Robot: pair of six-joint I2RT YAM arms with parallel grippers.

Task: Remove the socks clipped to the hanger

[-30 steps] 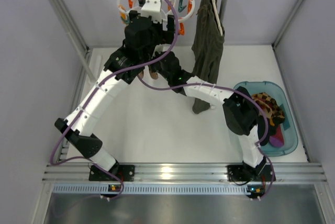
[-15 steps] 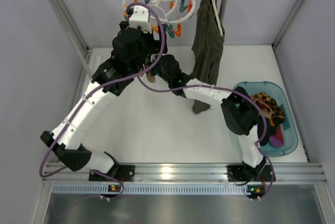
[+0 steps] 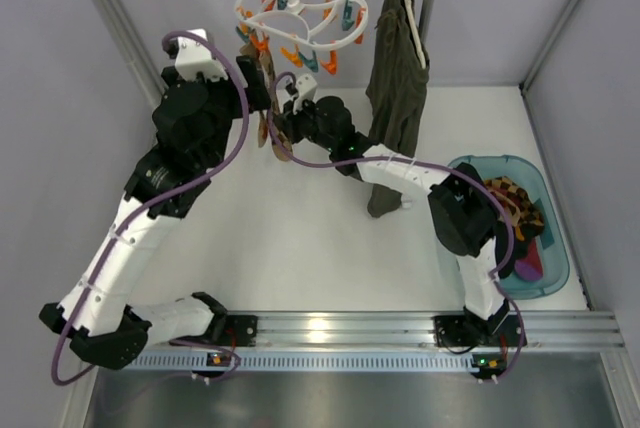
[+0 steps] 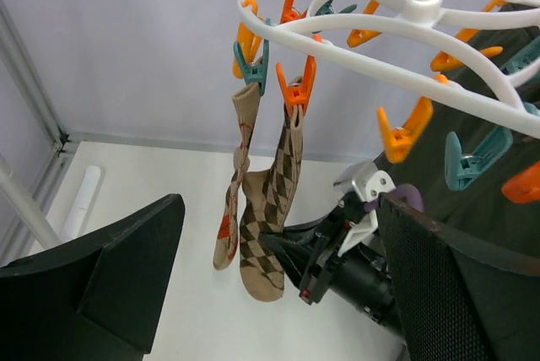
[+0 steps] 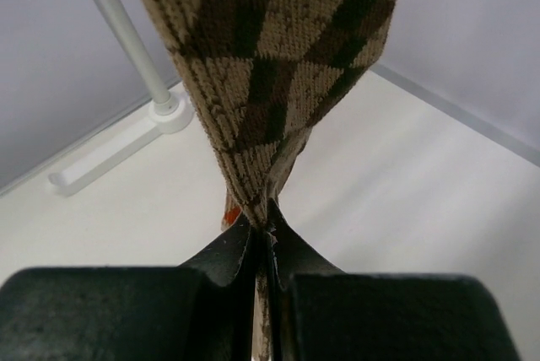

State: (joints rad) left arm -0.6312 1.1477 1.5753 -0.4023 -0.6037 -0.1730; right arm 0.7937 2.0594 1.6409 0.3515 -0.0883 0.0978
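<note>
Socks (image 3: 513,197) in basin (image 3: 560,248) (perhaps three)

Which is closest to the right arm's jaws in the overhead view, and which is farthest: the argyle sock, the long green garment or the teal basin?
1. The argyle sock: pinched in the right arm's jaws, at the back left.
2. The green garment: hanging from the rail, further right.
3. The teal basin: on the table at the far right.

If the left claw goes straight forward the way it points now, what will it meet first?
Probably the brown argyle socks hanging ahead, one of them pinched by the right claw; depth is unclear.
</note>
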